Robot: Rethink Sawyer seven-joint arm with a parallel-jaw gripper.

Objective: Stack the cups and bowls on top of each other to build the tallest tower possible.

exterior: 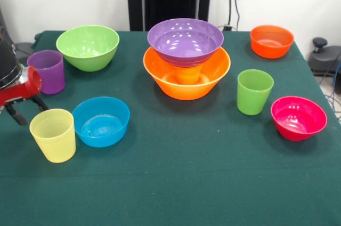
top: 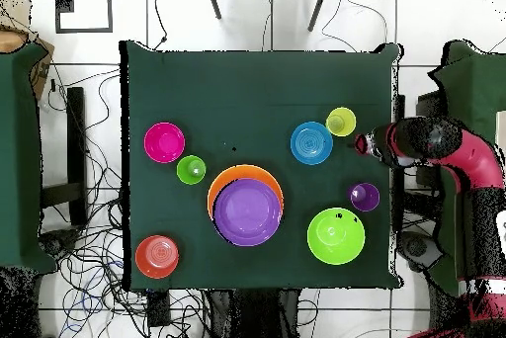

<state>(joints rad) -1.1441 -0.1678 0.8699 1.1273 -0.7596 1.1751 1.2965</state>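
In the front view the gripper (exterior: 24, 110) hangs at the table's left edge, its dark fingers spread and empty, between the purple cup (exterior: 47, 71) and the pale yellow cup (exterior: 53, 135). The tower (exterior: 186, 58) stands mid-table: the purple bowl (exterior: 185, 40) on an orange cup in the large orange-yellow bowl (exterior: 186, 77). From overhead, the red arm (top: 435, 146) reaches in from the right toward the yellow cup. No writing is legible.
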